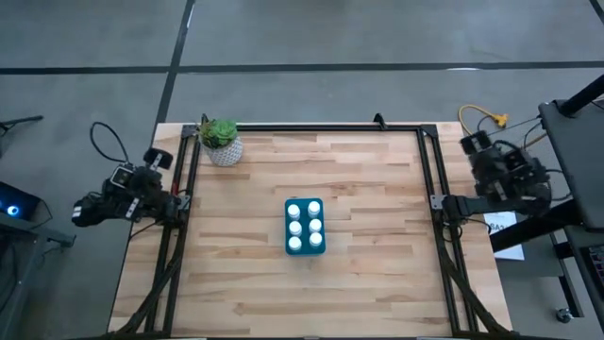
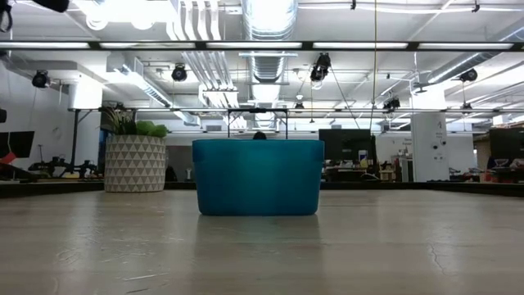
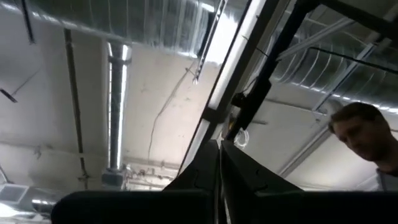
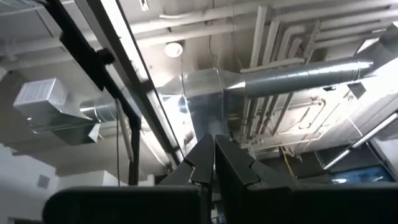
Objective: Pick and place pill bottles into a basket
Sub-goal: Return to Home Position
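The teal basket (image 1: 287, 228) stands on the wooden table at about its middle, and the low view shows its side wall (image 2: 258, 176). Several white pill bottles (image 1: 304, 227) stand upright inside it in two rows. My left gripper (image 3: 219, 144) is folded back over the table's left edge, shut and pointing up at the ceiling. My right gripper (image 4: 213, 138) is folded back beyond the table's right edge, also shut and pointing upward. Both are far from the basket and hold nothing.
A white patterned plant pot (image 1: 223, 144) with a green plant stands at the far left corner. Black frame rails (image 1: 311, 127) run along the table's far, left and right edges. A person (image 3: 364, 134) shows in the left wrist view.
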You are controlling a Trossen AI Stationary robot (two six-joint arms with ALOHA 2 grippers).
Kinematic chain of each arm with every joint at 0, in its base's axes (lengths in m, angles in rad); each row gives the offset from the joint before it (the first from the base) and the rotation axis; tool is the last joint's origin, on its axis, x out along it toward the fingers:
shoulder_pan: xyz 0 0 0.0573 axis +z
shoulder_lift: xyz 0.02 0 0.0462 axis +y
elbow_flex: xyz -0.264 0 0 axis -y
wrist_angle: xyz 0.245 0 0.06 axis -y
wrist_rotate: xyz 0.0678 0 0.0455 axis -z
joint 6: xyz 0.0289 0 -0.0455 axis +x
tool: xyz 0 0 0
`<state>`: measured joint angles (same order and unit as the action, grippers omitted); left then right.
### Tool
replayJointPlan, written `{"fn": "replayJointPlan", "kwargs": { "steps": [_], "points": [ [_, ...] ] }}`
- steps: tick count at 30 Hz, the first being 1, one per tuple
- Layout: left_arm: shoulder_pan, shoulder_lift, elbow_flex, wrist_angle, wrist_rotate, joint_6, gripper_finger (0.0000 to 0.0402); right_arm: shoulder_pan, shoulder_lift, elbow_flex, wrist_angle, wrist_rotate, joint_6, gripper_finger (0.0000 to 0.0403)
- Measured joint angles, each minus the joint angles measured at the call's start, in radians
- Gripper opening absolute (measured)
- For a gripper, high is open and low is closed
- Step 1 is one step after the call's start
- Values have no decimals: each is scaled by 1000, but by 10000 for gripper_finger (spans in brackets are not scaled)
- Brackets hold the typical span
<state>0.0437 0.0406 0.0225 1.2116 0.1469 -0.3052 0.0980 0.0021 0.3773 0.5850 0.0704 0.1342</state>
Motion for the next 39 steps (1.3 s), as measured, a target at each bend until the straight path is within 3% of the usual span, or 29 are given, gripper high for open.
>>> {"fn": "replayJointPlan", "kwargs": {
  "steps": [13,27,31,39],
  "points": [
    [0,4,1,-15,27,-2,0,0,0,-367,559,1,6,9],
    [0,10,-15,-81,63,6,0,0,3,-369,468,-19,-35,9],
    [0,12,-15,-217,115,34,0,0,6,-369,325,-18,-29,9],
    [0,17,-15,-561,115,23,0,0,6,-369,30,-17,-10,9]
  ]
}}
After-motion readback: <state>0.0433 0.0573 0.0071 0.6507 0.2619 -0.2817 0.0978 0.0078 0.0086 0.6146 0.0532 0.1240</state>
